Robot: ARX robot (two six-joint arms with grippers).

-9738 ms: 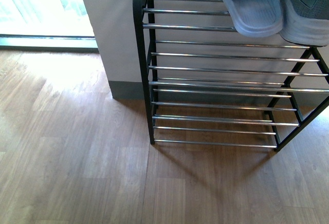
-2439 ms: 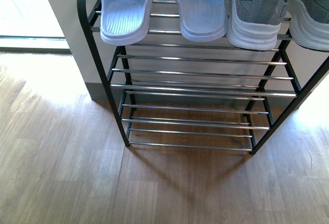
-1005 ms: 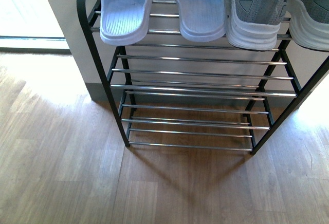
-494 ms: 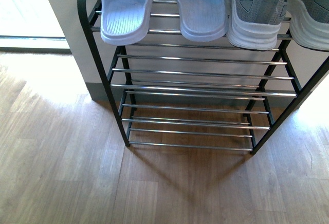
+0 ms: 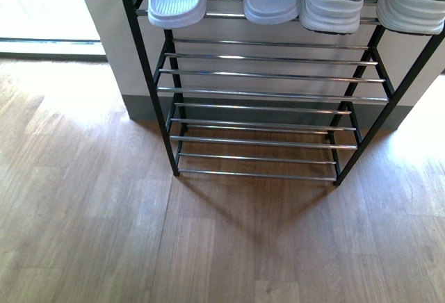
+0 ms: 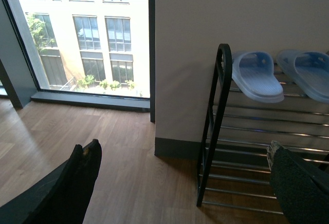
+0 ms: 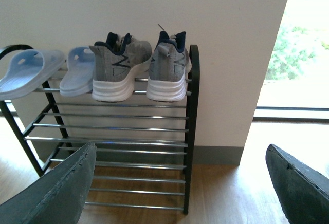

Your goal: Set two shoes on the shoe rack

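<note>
Shoes [image 7: 139, 67] sit on the rack [image 7: 191, 131]; view has drawn back, both grippers wide and empty, task apparently complete.

Two grey knit shoes [image 7: 117, 73] [image 7: 168, 71] with thick white soles, navy lining and navy side marks are seen upright, side by side, on the top tier of the rack [image 7: 191, 131], at the end by its black side frame, heels outward. The rack is built of black side frames and chrome bars [image 5: 264, 75]; the lower tiers are bare.
</note>
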